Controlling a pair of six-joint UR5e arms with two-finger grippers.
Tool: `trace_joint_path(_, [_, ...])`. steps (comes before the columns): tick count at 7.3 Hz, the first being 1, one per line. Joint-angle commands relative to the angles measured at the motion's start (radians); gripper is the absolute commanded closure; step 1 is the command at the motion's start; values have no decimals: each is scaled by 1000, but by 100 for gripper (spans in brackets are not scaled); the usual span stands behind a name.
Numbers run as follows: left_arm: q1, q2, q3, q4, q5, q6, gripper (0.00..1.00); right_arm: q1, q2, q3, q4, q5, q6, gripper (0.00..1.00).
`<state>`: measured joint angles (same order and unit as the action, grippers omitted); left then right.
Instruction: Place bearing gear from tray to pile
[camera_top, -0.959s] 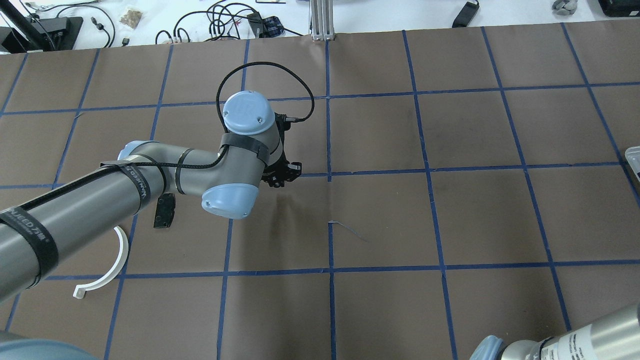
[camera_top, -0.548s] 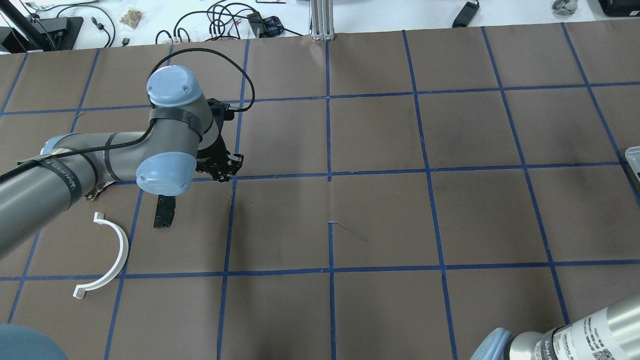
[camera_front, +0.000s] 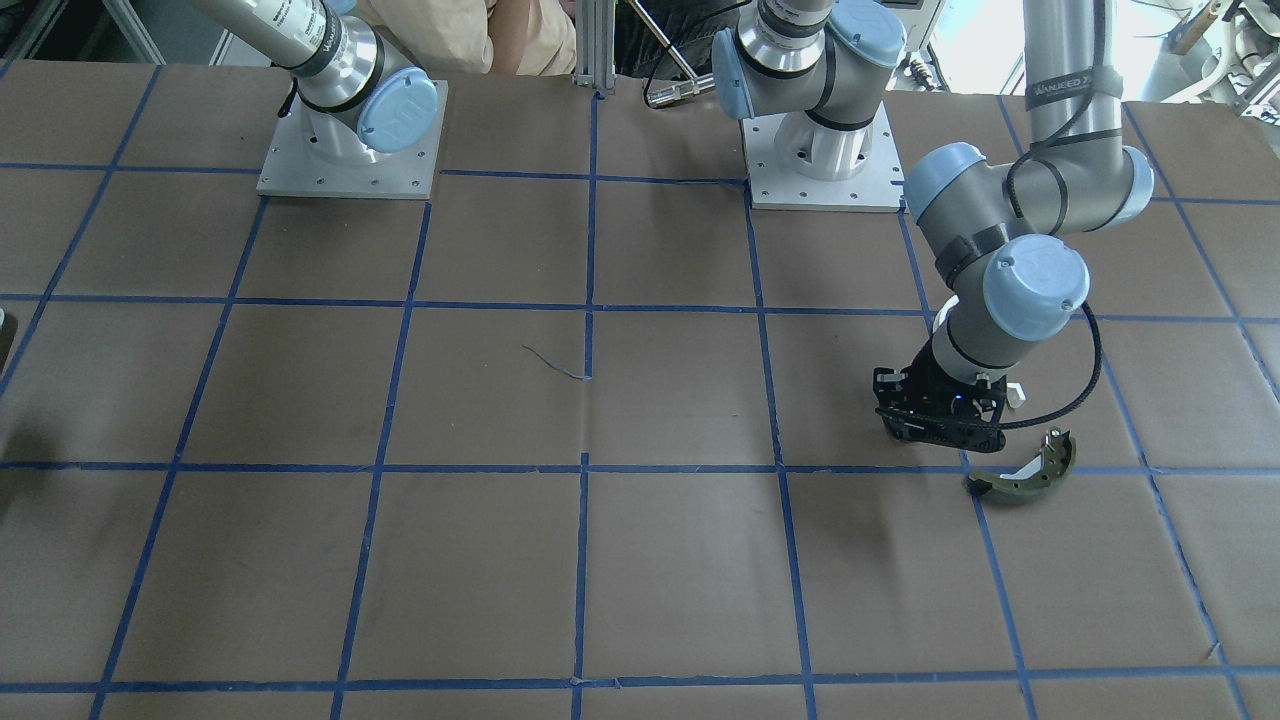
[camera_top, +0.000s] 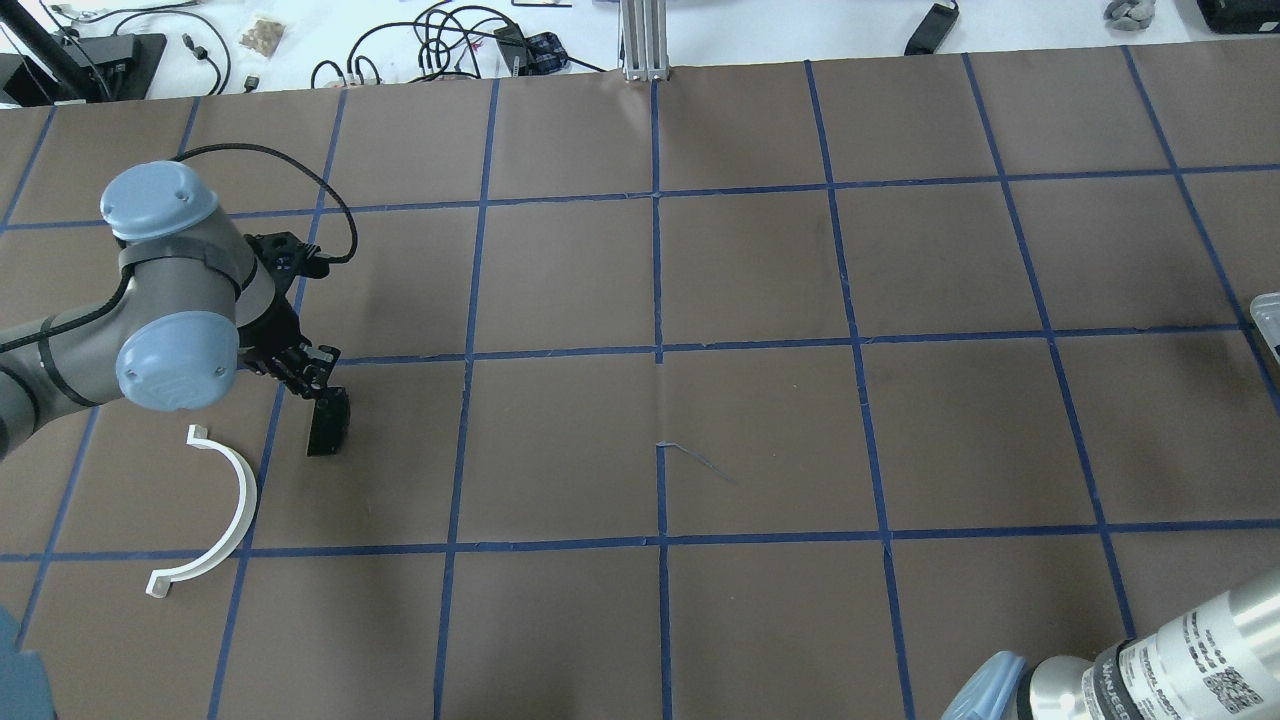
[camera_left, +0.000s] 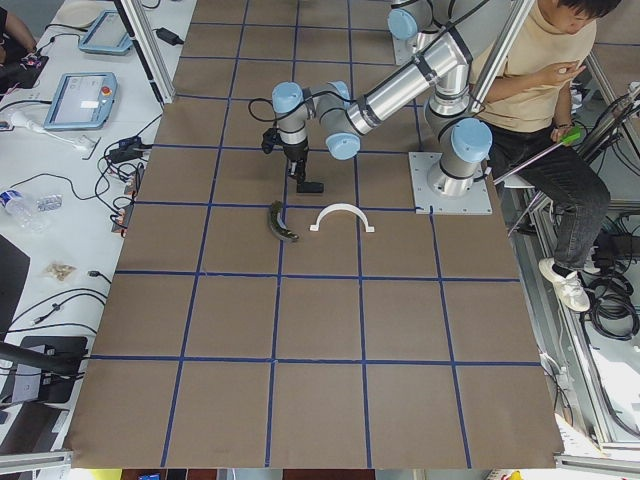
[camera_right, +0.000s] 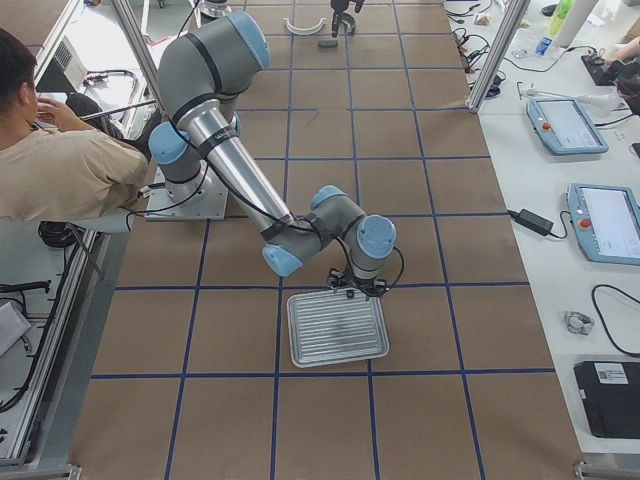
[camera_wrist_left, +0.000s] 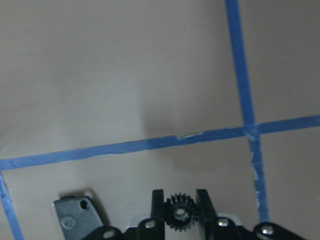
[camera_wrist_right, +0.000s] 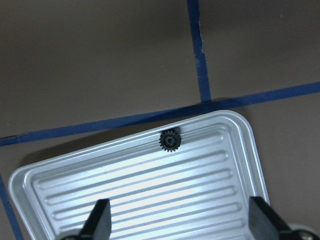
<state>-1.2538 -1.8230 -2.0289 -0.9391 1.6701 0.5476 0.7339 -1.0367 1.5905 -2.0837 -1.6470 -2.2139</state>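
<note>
My left gripper (camera_wrist_left: 180, 212) is shut on a small black bearing gear (camera_wrist_left: 180, 216), held between its fingers (camera_wrist_left: 157, 207) above the brown table. In the overhead view the left gripper (camera_top: 305, 375) hangs just above the black rectangular pad (camera_top: 328, 422), with the white half-ring (camera_top: 215, 510) nearby. The olive brake shoe (camera_front: 1025, 470) lies beside the gripper (camera_front: 940, 425); the arm hides it in the overhead view. My right gripper (camera_wrist_right: 181, 220) is open wide over the ribbed metal tray (camera_wrist_right: 240, 125), where another black gear (camera_wrist_right: 170, 140) lies by the rim.
The tray (camera_right: 337, 327) sits at the table's right end under my right arm; only its edge (camera_top: 1268, 320) shows in the overhead view. Blue tape lines grid the brown table. An operator sits behind the robot bases.
My left arm has swung left across the table with the gear in its gripper, from near the centre to over the pad and half-ring. The right arm has moved down and sideways.
</note>
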Motion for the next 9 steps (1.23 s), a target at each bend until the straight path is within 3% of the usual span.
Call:
trace_joint_path(1, [63,4,-54,35,6,92,100,-1,18,5,-28,0,-46,20])
trace_joint_path(2, [74,4,-91,37,7,92,100,-1,21,5,-41,1,-44,28])
trace_joint_path(4, [86,-10,-114,69,10,94,100,-1,21,6,-41,1,-49,27])
trace_joint_path(5, [86,-1,-113,72,14,98,82,5,20,11,-41,1,-50,27])
trace_joint_path(6, [83,20,-97,74,11,95,1,7,21,13,-41,1,-65,27])
trace_joint_path(9, [67,74,-53,27,8,86,0,7,39,20,-55,1,-70,27])
